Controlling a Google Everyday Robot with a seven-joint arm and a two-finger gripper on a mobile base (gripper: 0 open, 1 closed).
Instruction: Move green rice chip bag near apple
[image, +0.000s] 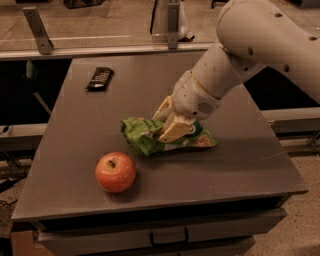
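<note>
The green rice chip bag (142, 137) is crumpled and lies near the middle of the grey table (75, 130), its left end a short way up and right of the apple. My gripper (167, 125) comes in from the upper right and is shut on the bag's top, with tan fingers (176, 131) pressed into it. The red-orange apple (115, 172) stands near the table's front edge, left of centre, apart from the bag.
A small black wrapped bar (100, 78) lies at the table's back left. A metal rail with posts (37, 30) runs behind the table. The table's front edge (160, 202) is just below the apple, with a drawer beneath.
</note>
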